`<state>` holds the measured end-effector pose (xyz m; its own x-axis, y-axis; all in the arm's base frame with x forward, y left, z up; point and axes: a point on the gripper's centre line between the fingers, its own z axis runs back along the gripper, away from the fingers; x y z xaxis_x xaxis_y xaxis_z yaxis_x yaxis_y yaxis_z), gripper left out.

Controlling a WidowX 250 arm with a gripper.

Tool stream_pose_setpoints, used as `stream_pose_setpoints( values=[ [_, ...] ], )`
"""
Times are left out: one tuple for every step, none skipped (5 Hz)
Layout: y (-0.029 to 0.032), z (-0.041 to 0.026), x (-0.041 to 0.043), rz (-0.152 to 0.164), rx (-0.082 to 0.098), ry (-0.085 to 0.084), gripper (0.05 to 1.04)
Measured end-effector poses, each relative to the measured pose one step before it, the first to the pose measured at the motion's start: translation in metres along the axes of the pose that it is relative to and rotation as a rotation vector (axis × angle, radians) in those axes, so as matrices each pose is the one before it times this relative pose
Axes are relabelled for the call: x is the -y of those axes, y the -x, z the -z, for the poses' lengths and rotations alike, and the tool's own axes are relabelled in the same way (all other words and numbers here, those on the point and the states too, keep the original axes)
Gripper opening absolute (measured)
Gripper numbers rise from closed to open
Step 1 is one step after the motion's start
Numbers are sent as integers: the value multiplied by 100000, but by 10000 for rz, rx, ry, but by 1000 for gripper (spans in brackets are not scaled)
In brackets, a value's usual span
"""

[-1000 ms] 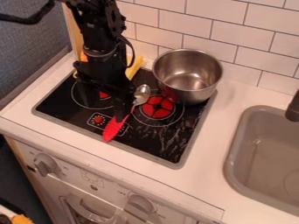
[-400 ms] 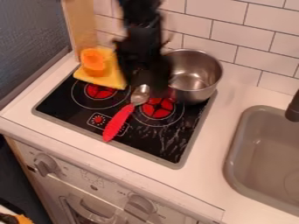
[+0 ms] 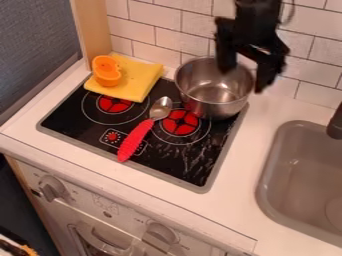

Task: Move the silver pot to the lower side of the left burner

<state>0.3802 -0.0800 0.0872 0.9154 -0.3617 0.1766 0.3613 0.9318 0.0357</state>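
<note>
The black gripper [image 3: 244, 80] hangs over the right rim of the silver pot, open, with one finger above the pot's inside and the other beyond its right side. The silver pot [image 3: 215, 95] stands upright at the back right of the black stove, partly over the back of the right burner [image 3: 180, 123]. Toward the stove's back left is the left burner [image 3: 114, 104], its far part covered by a yellow cloth.
On the yellow cloth [image 3: 135, 81] stands an orange object [image 3: 107, 70]. A spoon with a red handle [image 3: 135, 140] lies between the burners, toward the stove's front. The sink [image 3: 307, 185] is at the right, and a tiled wall [image 3: 200, 25] rises behind the pot.
From over the left part of the stove, the gripper has moved right and up to the pot's right rim, uncovering the cloth and left burner. Pot and spoon have stayed put.
</note>
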Motion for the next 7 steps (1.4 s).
stream_pose_setpoints(
  values=[
    [-390, 4008, 65, -195, -953, -241, 1000],
    [350, 2789, -314, -423, -445, -224, 952],
    [-26, 400, -494, -488, 57, 315, 667],
    [383, 1, -334, -240, 45, 412, 366],
    [252, -533, -225, 67, 125, 25, 181],
    [374, -949, 16, 112, 201, 155, 94],
    [1276, -3335, 104, 78, 526, 369, 75]
  ],
)
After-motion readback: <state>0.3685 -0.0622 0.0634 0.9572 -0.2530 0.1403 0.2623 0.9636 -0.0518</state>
